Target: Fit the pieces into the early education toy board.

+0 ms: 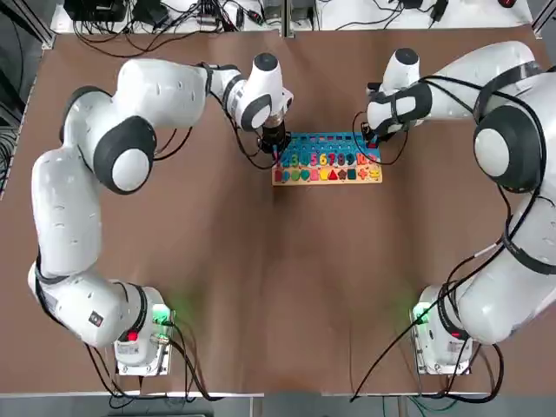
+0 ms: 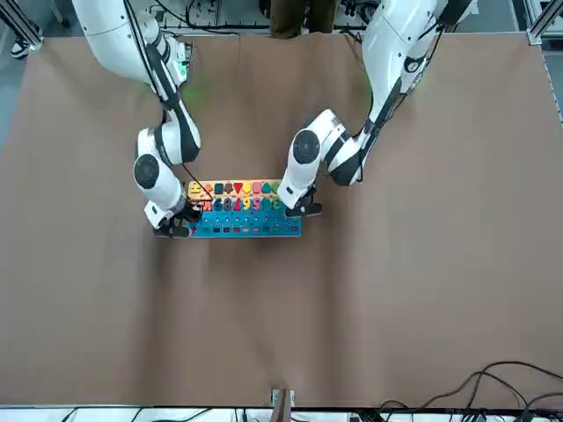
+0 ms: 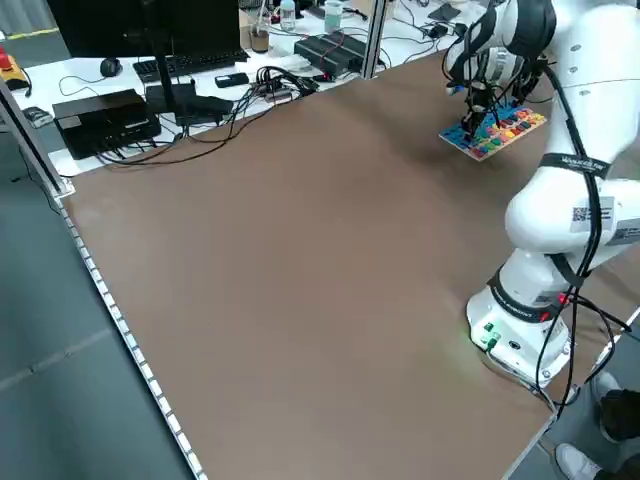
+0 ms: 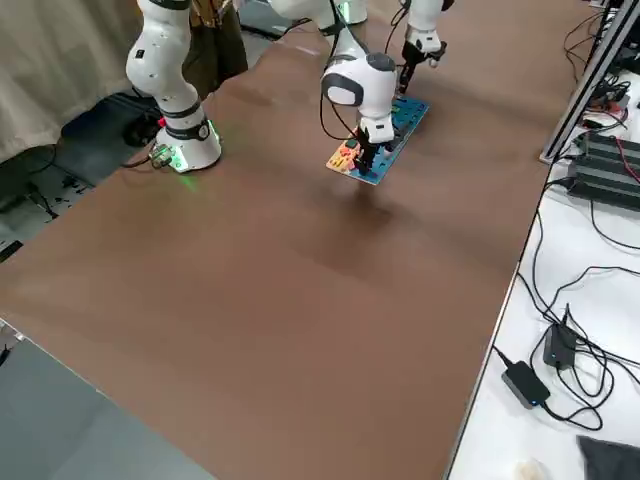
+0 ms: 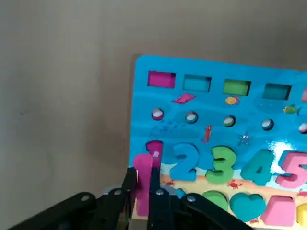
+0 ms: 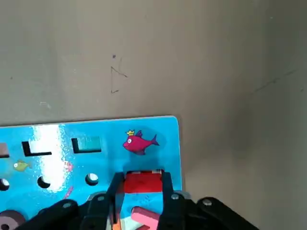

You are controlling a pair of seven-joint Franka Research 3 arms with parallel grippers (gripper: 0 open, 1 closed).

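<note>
Brown covering spreads over the table [image 1: 295, 287], and beyond its far edge a white desk [image 3: 290, 50] carries a monitor [image 3: 150, 25], a keyboard [image 3: 190, 66] and loose black cables [image 3: 250, 105]. On the robot's side of the table, a person's legs [image 2: 302, 16] show in brown trousers.

Flat on the table lies the board [image 5: 165, 125], toward the side away from the arm bases and between the two grippers. Its blue part faces the desk; its pale strip, with the shapes, faces the robot.

Over the board's left end is the left gripper [image 5: 143, 177], pointing down. Its fingers are closed on the pink 1 [image 5: 143, 191], which stands upright between them, just beside the pink number slot [image 5: 155, 147]. The blue 2 [image 5: 185, 160], green 3 [image 5: 221, 164], teal 4 [image 5: 258, 167] and pink 5 [image 5: 293, 168] follow along the number row. Nearer the robot are a green piece [image 5: 216, 198], a teal heart [image 5: 247, 207] and a pink shape [image 5: 279, 211].

At the board's right end the right gripper [image 6: 143, 181] also points down, its fingers clamped on the opposite sides of the red block [image 6: 143, 183]. This block is at a dark-edged slot in the blue part; I cannot tell how deep it sits. Close by is another pink piece [image 6: 146, 217], partly hidden by the fingers.
</note>
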